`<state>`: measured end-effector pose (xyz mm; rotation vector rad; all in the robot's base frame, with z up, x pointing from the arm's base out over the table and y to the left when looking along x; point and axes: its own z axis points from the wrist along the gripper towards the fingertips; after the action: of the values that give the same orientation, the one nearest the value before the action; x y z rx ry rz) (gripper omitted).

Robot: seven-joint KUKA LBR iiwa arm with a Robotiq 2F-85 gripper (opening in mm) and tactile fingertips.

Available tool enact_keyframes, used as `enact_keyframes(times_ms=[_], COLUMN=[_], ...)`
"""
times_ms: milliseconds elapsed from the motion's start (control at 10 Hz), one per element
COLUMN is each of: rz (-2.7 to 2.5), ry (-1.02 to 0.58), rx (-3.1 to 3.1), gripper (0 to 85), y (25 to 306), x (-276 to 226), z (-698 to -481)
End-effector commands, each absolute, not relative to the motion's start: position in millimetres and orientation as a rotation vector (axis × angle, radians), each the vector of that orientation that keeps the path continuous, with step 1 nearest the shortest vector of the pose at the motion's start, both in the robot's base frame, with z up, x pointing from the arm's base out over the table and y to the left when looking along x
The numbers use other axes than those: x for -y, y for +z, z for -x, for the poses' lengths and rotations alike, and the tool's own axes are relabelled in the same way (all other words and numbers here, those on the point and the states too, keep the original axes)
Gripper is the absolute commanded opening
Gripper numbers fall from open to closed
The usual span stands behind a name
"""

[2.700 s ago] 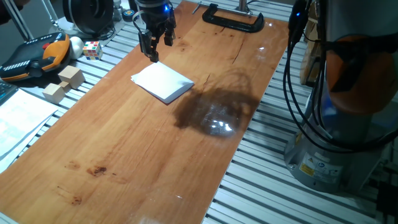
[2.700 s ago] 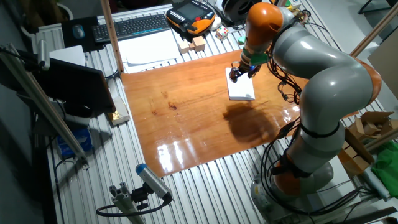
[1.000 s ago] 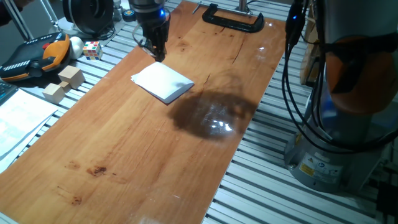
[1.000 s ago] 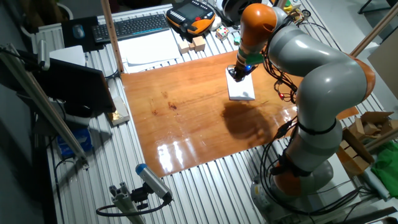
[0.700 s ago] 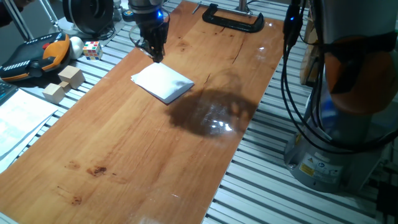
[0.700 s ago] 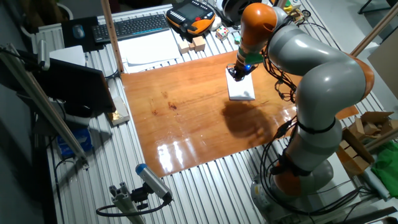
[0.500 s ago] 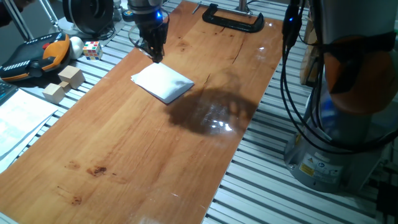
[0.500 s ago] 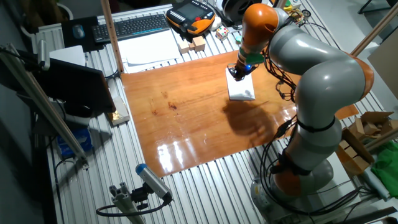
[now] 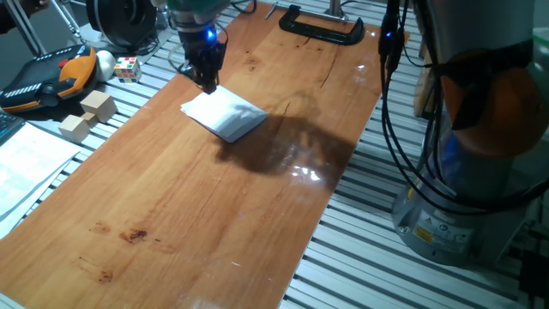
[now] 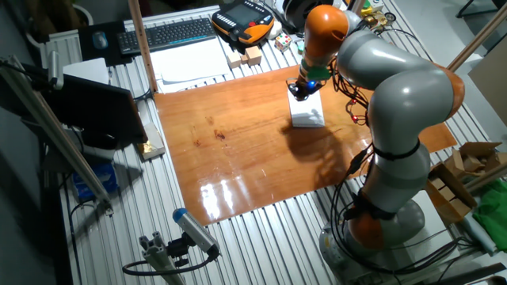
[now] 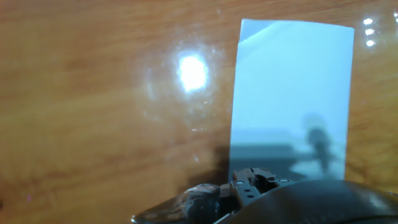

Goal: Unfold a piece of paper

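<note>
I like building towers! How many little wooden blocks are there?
3 wooden blocks, side by side on the slatted table left of the board: upper block, tiny middle block, lower block. More may hide behind the clutter.

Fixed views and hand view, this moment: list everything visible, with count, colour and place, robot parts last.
piece of paper: one, white, folded, far end of the board
wooden board: one, glossy brown, on the slatted table
wooden blocks: three, tan, beside the board's left edge
puzzle cube: one, multicoloured, near the blocks
teach pendant: one, orange and black, left of the blocks
printed sheets: white, at the left edge
clamp: one, black, far end of the board
keyboard: one, black, beyond the board
arm: one, grey and orange
claw: one, black, at the paper's far corner; jaw state unclear
</note>
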<state>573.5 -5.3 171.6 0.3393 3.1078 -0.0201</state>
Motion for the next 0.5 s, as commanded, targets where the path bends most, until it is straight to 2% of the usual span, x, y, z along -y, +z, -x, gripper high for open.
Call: enact_keyframes(times_ms=[0, 400], rz=[-0.384, -0.578], ry=[-0.03, -0.07], rx=[-3.099, -3.062], gripper=[2.0, 2.0], y=[167.9, 164.6], x=[3.9, 1.8], z=[-577.4, -580.0])
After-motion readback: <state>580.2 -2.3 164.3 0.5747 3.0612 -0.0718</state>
